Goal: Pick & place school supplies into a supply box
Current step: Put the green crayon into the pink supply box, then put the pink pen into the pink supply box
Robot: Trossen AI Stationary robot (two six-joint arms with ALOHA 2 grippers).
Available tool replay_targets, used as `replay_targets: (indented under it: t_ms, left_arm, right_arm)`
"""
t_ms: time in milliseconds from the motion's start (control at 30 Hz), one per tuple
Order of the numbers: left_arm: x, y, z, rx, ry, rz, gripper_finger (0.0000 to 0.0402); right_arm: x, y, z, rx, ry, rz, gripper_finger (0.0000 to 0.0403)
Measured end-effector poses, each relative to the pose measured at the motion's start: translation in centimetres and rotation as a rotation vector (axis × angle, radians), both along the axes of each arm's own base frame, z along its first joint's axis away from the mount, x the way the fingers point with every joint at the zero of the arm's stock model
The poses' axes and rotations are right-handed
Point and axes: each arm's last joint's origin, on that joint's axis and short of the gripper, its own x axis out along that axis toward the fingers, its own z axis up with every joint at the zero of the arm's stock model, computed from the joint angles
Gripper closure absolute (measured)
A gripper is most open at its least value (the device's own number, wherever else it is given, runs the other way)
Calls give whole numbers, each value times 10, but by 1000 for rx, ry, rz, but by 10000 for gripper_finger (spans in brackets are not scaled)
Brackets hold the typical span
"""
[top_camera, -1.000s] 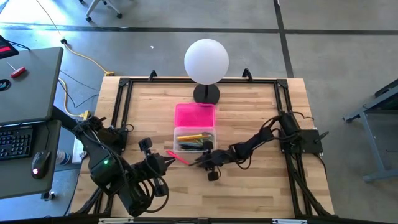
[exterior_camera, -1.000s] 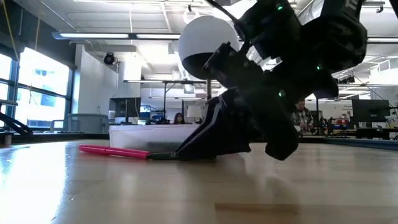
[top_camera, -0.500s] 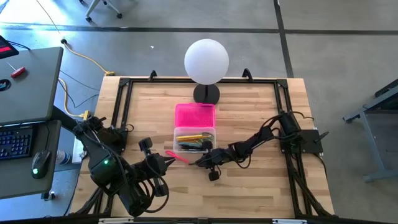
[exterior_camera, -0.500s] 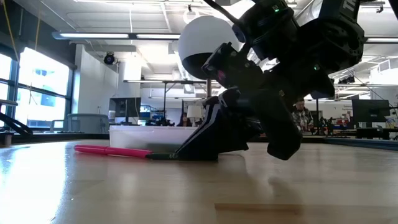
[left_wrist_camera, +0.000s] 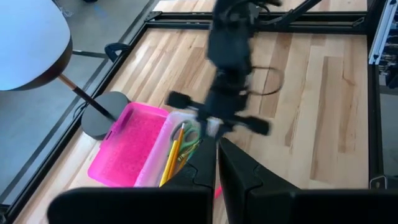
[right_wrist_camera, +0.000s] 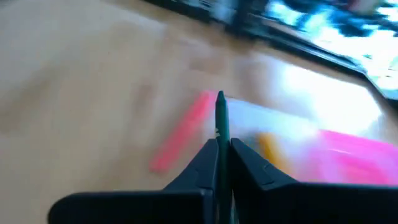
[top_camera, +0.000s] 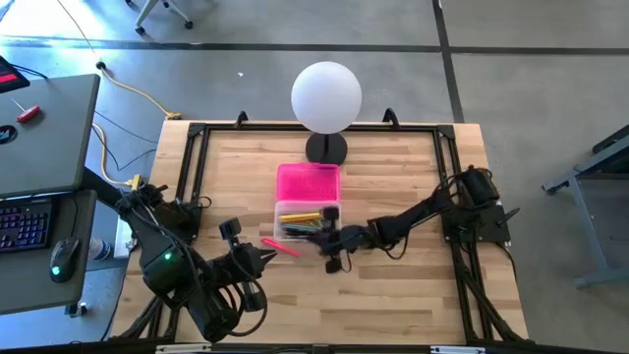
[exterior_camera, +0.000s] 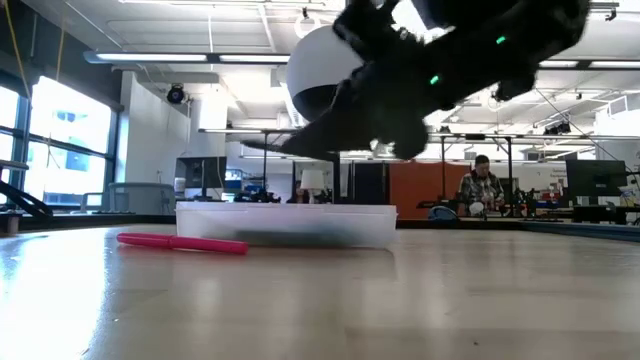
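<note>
The clear supply box (top_camera: pixel 308 222) stands mid-table with several pens and pencils in it; its pink lid (top_camera: pixel 309 183) lies just beyond it. A pink pen (top_camera: pixel 280 248) lies flat on the wood at the box's near left corner. My right gripper (top_camera: pixel 316 237) hangs over the box's near edge, shut on a dark green pen (right_wrist_camera: pixel 219 115). My left gripper (top_camera: pixel 263 258) waits near the table's left front, fingers together (left_wrist_camera: pixel 217 171) with nothing between them. My right gripper pinches the dark green pen between its two fingers, with the pen lying along them and its free end (right_wrist_camera: pixel 219 106) sticking out past the tips. The fingers reach in from the table's right. The pen (exterior_camera: pixel 268 146) is roughly level and lifted clear above the box (exterior_camera: pixel 285 225).
A white globe lamp (top_camera: pixel 326 95) on a black base (top_camera: pixel 326 149) stands behind the lid at the far edge. A black frame (top_camera: pixel 197 147) runs round the table. Bare wood lies to the right of the box and toward the near edge.
My right gripper, which was down on the table at the dark green pen beside the pink pen, has risen with that pen and gone a little toward the far edge, over the box. The green pen is now clear of the wood; the pink pen stays on the table.
</note>
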Motion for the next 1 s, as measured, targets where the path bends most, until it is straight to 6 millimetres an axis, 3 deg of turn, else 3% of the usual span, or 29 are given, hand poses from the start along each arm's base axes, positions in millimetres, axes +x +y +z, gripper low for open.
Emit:
replay_targets:
  t_ms: [100, 233, 400, 700, 1000]
  left_arm:
    - [0, 0, 0, 0, 0, 0, 350]
    - [0, 0, 0, 0, 0, 0, 350]
    - [0, 0, 0, -5, -3, 4, 350]
    - [1, -2, -2, -34, 17, 1, 350]
    - [1, -1, -2, -22, 5, 7, 350]
  right_arm:
    - [3, -26, -3, -24, 38, -90, 389]
    - [5, -58, -11, 143, 97, -137, 395]
    - [6, -68, -11, 178, 106, -127, 382]
    - [8, -34, 0, 114, -12, -39, 328]
    - [13, 29, 5, 159, -67, 20, 316]
